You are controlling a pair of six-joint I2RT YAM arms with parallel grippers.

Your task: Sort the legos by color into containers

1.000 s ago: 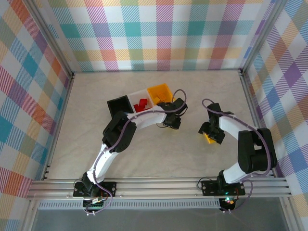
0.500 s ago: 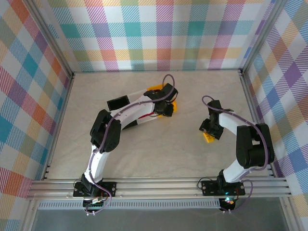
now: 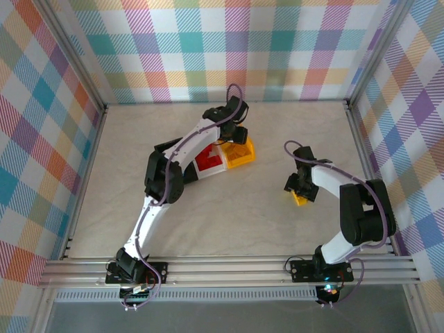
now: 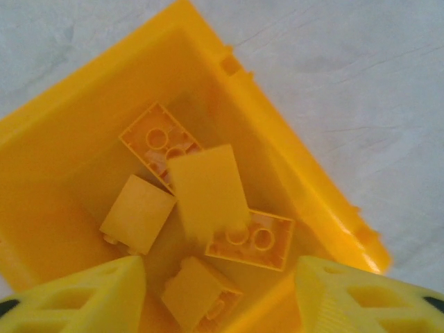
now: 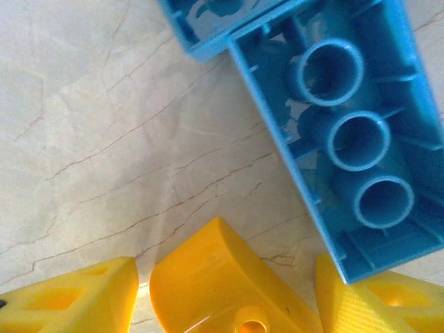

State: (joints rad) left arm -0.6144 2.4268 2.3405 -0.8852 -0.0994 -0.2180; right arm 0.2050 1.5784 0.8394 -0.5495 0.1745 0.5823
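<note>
Left fingers (image 4: 76, 295): spread above the yellow bin (image 4: 298, 156), which held yellow legos (image 4: 139, 211) (one blurred).
Right fingers (image 5: 69, 295): spread astride a yellow lego (image 5: 201, 274) on the counter (image 5: 104, 139); blue lego (image 5: 340, 146) just beside.

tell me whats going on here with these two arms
Two robot arms are sorting lego bricks into bins by colour. The left pincer hangs open over the yellow bin, which holds several yellow bricks; one of them is blurred, perhaps falling. The right pincer is low over the table, open around a yellow piece, with an upside-down blue brick just beside it.
</note>
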